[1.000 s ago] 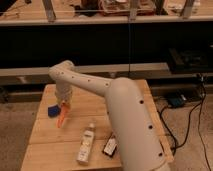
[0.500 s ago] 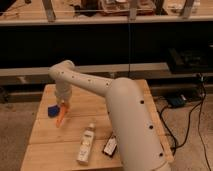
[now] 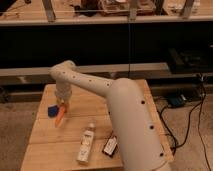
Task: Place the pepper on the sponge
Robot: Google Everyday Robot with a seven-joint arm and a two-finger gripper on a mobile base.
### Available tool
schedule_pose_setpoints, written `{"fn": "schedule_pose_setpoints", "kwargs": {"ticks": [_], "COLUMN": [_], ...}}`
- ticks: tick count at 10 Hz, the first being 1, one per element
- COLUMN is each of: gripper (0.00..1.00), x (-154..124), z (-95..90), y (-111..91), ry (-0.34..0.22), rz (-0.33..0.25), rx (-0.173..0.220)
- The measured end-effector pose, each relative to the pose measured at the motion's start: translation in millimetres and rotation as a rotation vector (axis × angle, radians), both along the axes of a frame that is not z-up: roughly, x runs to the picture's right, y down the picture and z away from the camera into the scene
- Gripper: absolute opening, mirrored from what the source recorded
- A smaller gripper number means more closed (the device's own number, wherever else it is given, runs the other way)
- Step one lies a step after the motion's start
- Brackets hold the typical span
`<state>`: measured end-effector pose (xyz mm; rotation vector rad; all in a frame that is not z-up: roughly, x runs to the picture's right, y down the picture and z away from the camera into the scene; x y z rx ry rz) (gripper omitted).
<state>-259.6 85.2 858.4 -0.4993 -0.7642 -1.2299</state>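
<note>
The tool [image 3: 63, 104] hangs just to the right of the sponge [image 3: 51, 110], pointing down at the table [image 3: 46, 144], and it is closed on the pepper [image 3: 60, 117]. The grip looks to be on the pepper's upper end, so the orange body dangles below, slanting down towards the near edge with its tip lowest. Held by one end like this, the pepper can be lowered tip-first or laid flat without the tool itself pressing on the sponge.

The pepper is right beside the sponge, at its right edge and a little nearer the camera. Whether its lower end touches the sponge or the table cannot be made out. It is not lying on the sponge with the tool clear, so the task's end state is not shown here.

The arm [image 3: 90, 85] reaches in from the right of the sponge, its long white link crossing above the table. That approach leaves the blue block's left side in plain view. A pale bottle [image 3: 86, 144] lies well to the right of the sponge and nearer the front edge, with a black box [image 3: 110, 146] further right again — both are apart from the work, so neither hinders a short shift of the pepper leftwards over the sponge.
</note>
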Motion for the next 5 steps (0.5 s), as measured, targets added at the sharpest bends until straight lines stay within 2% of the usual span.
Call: {"fn": "schedule_pose_setpoints", "kwargs": {"ticks": [5], "gripper": [0.02], "x": [-3.0], "z": [3.3], "y": [-3.7], "ry": [-0.010], "rz": [0.032], "rx": [-0.011]}}
